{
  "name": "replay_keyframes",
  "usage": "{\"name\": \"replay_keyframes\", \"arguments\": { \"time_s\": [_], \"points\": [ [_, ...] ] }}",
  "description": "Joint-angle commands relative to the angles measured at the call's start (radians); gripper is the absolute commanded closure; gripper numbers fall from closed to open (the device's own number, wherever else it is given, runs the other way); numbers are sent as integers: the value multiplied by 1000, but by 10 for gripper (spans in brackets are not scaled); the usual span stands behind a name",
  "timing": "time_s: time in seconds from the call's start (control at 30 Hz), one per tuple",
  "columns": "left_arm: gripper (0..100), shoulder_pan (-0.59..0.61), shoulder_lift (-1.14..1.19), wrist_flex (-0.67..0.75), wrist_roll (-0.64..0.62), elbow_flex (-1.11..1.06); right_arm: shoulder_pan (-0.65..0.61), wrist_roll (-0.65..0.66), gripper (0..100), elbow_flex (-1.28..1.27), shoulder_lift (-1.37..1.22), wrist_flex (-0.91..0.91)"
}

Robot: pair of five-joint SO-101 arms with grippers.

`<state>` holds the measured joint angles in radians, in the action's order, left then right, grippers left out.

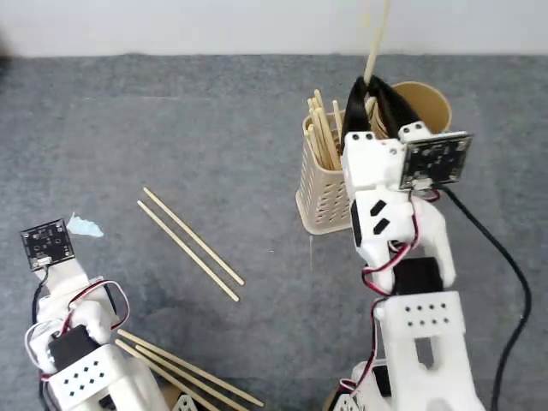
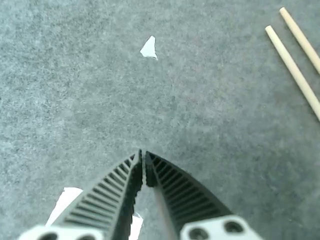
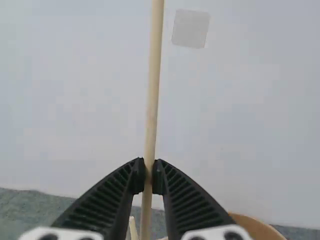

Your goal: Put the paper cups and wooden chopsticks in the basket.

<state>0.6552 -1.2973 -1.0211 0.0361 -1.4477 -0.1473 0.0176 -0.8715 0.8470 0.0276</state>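
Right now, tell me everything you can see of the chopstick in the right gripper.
The chopstick is a pale, smooth, round wooden stick, plain and unbroken as far as it shows. It stands nearly upright, pinched low down by the right gripper, and most of its length rises above the grip. It is held in the air close to the basket and the cup. Its lower end is hidden, so I cannot tell whether it touches anything else.
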Motion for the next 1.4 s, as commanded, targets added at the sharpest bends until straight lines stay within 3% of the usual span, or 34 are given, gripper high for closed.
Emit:
{"name": "replay_keyframes", "arguments": {
  "time_s": [0.0, 0.07, 0.23, 0.53, 0.77, 1.0, 1.1, 1.37],
  "points": [
    [987, 0, -12, 21, 0, 13, 27, 11, 988, -3, -53, -64],
    [987, 0, -12, 21, 0, 13, 25, 12, 961, -2, -73, -53],
    [987, 0, -12, 21, 0, 13, 22, 8, 783, 77, -67, 51],
    [987, 0, -12, 21, 0, 13, -170, 5, 835, 348, -50, 532],
    [987, 0, -12, 21, 2, 13, -421, 5, 851, 302, -61, 822],
    [987, 0, -12, 21, 2, 13, -572, -8, 850, 244, -206, 832],
    [987, 0, -12, 21, 2, 13, -596, -64, 850, 330, -369, 837],
    [987, 2, -12, 23, 2, 13, -656, -68, 850, 671, -852, 842]
  ]
}}
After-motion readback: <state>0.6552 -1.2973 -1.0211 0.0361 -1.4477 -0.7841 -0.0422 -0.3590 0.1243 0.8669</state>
